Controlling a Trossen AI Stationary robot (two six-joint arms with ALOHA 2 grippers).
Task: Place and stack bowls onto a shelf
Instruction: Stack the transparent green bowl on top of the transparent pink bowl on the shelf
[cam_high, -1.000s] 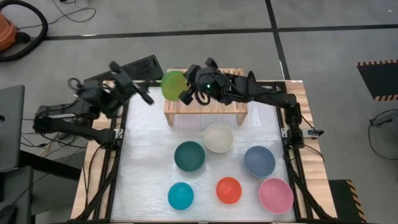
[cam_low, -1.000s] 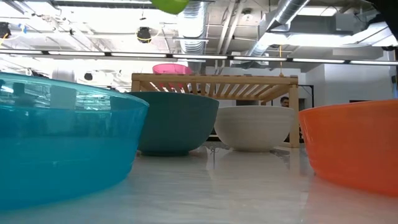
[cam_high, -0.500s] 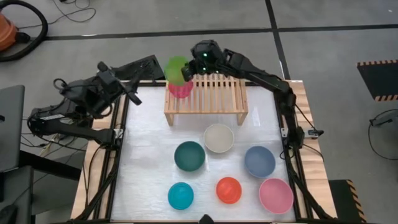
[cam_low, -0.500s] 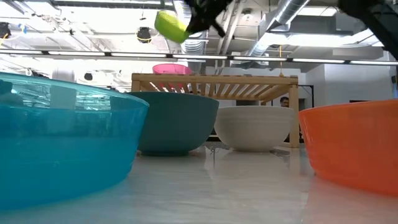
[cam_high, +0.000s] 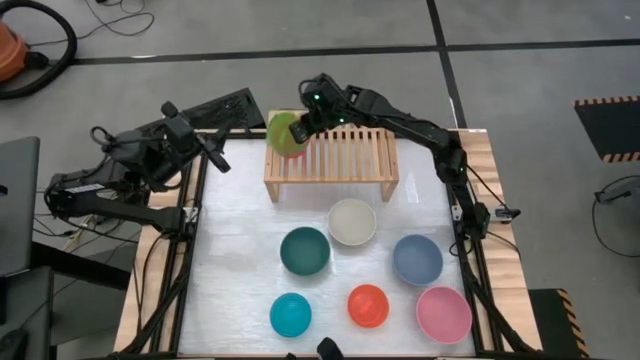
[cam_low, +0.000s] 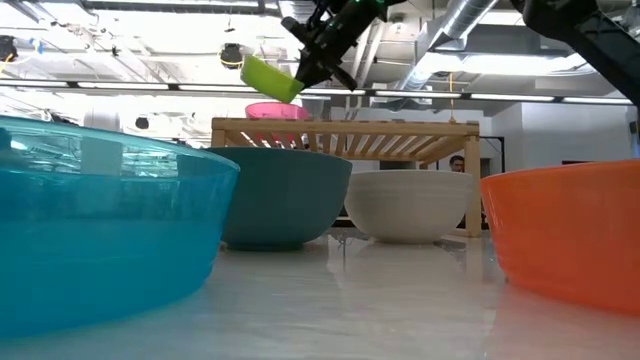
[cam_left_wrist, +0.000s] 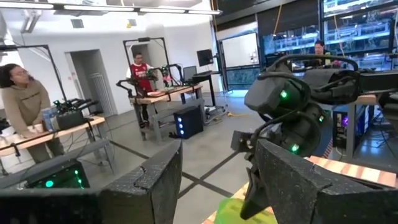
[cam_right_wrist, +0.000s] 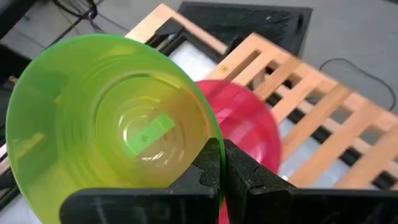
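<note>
**Lime bowl held tilted over the magenta one on the shelf**

Above the left end of the shelf (cam_high: 331, 160), the right gripper (cam_high: 306, 121) holds the lime green bowl (cam_high: 286, 133), its fingers closed together on the bowl's rim as the right wrist view shows. From the low view the bowl (cam_low: 270, 79) hangs tilted, just above the magenta bowl (cam_low: 277, 110) and not seated in it. The magenta bowl sits on the slats at that left end; from overhead it is almost wholly hidden beneath the green one, while the right wrist view shows it (cam_right_wrist: 249, 134) directly behind the green bowl (cam_right_wrist: 112, 127).

The shelf stands at the far edge of the bench (cam_high: 235, 265), its other slats bare. Six bowls rest on the bench in front of it, all apart from one another: the cream white bowl (cam_high: 351, 221) nearest the shelf, the dark teal bowl (cam_high: 305, 250) to its left, the slate blue bowl (cam_high: 417, 259) to its right, and along the near edge the cyan bowl (cam_high: 290, 314), the orange-red bowl (cam_high: 367, 305) and the light pink bowl (cam_high: 443, 313).

The left gripper (cam_high: 205, 148) waits off the bench's far left corner, its fingers (cam_left_wrist: 155, 186) spread apart with nothing between them. People stand at work tables in the room beyond, seen in the left wrist view.
</note>
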